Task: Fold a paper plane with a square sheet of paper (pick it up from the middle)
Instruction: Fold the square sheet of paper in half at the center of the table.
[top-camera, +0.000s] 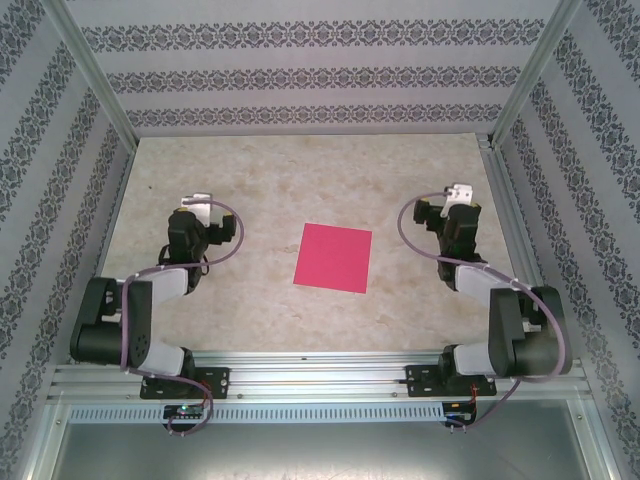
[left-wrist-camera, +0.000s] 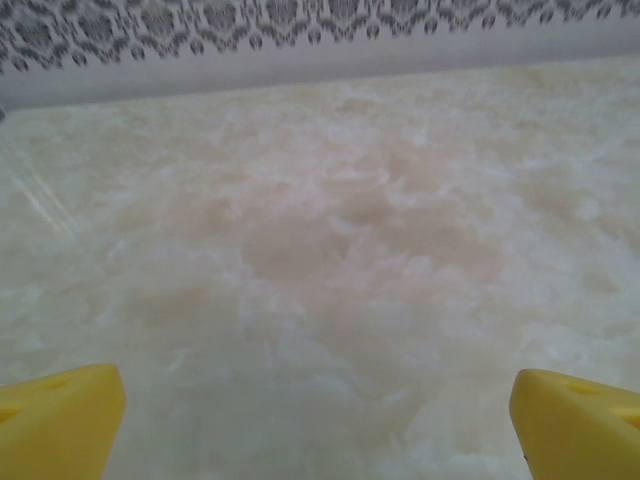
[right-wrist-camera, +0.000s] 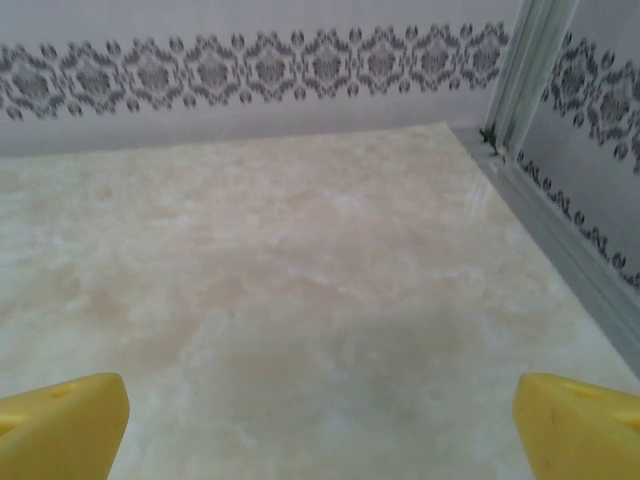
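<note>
Paper: one square sheet (top-camera: 334, 258); left end effector (left-wrist-camera: 318, 412) and right end effector (right-wrist-camera: 321, 412) (two) gape.

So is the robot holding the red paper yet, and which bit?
No, nothing is held. The left gripper and right gripper are open, and the square sheet of paper lies flat between them.

Frame edges crop the fingers (left-wrist-camera: 60, 420) of the left end effector (left-wrist-camera: 318, 430) (right end effector (right-wrist-camera: 320, 430) likewise)

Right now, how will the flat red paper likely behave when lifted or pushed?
The paper looks thin and lies flush on the table, so edges are probably hard to catch. Lifted, it would likely droop; pushed, probably slide.
</note>
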